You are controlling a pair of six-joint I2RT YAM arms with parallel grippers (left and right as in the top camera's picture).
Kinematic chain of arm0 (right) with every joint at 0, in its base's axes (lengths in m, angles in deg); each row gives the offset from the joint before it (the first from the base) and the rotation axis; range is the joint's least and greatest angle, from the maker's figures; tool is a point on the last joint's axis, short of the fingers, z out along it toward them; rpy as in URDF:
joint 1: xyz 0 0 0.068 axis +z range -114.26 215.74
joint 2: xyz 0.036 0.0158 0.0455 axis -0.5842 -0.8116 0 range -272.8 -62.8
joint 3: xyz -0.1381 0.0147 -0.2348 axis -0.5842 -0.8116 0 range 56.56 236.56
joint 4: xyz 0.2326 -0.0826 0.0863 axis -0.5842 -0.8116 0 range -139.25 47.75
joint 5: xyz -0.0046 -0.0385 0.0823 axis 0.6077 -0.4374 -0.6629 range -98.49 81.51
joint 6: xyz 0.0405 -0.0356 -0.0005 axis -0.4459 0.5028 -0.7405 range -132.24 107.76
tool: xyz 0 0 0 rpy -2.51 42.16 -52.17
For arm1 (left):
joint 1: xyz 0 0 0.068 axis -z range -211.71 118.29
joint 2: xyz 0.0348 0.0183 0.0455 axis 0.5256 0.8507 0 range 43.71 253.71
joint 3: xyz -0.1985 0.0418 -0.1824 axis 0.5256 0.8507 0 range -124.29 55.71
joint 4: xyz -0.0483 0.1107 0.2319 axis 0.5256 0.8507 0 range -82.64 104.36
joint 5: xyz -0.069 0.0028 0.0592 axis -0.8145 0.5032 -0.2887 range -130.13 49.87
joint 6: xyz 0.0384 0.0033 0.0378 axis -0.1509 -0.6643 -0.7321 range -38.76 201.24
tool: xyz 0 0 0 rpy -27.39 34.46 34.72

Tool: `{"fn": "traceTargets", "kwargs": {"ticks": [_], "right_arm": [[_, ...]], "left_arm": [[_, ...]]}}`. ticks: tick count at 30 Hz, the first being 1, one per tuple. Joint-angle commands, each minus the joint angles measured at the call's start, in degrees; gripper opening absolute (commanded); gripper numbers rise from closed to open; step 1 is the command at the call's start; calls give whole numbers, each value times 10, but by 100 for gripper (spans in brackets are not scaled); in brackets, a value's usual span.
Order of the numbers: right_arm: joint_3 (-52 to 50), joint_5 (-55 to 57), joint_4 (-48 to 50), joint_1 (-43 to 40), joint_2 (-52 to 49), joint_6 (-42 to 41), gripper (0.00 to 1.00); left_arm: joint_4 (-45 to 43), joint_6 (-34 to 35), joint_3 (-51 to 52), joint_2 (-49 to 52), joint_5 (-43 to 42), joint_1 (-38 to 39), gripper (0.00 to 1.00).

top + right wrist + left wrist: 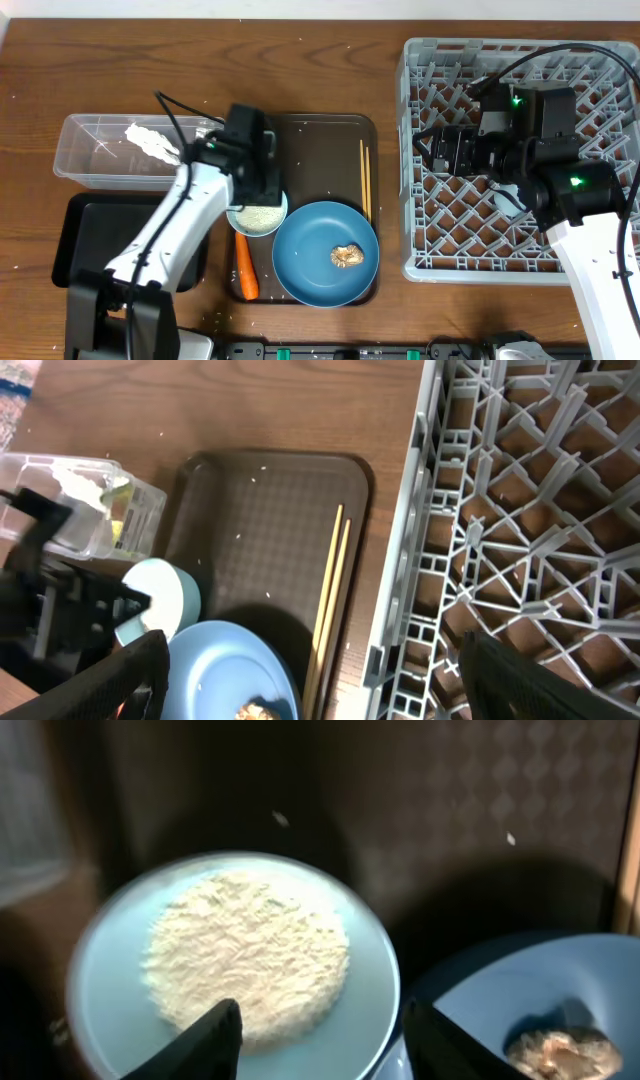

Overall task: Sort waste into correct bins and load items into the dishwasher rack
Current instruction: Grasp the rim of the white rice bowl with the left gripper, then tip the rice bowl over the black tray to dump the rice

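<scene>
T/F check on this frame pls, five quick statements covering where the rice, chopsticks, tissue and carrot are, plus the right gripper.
1. The rice sits in the light-blue bowl. True.
2. The chopsticks are loaded in the rack. False: they lie on the brown tray, next to the blue plate.
3. The tissue is in the clear tub. True.
4. The carrot lies on the blue plate. False: it lies beside the plate, which carries only the brown food lump.
5. The right gripper is shut on something. False: its jaws stand wide open with nothing between them, above the rack.
</scene>
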Motion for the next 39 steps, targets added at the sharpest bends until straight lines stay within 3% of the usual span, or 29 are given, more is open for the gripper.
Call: {"fn": "traceTargets", "kwargs": {"ticks": [1, 16, 25, 28, 39], "right_arm": [[8, 2, 3, 6, -3, -13, 86], [8, 2, 2, 6, -4, -13, 86], [8, 2, 0, 6, -4, -13, 86], [8, 2, 1, 6, -4, -13, 86], [8, 2, 0, 6, -12, -13, 86]], "left_arm": [[-28, 21, 33, 5, 12, 23, 51], [-126, 63, 67, 49, 68, 54, 50], [-155, 78, 66, 73, 68, 54, 24], [-153, 78, 63, 72, 68, 54, 7], [-152, 77, 36, 71, 68, 54, 6]]}}
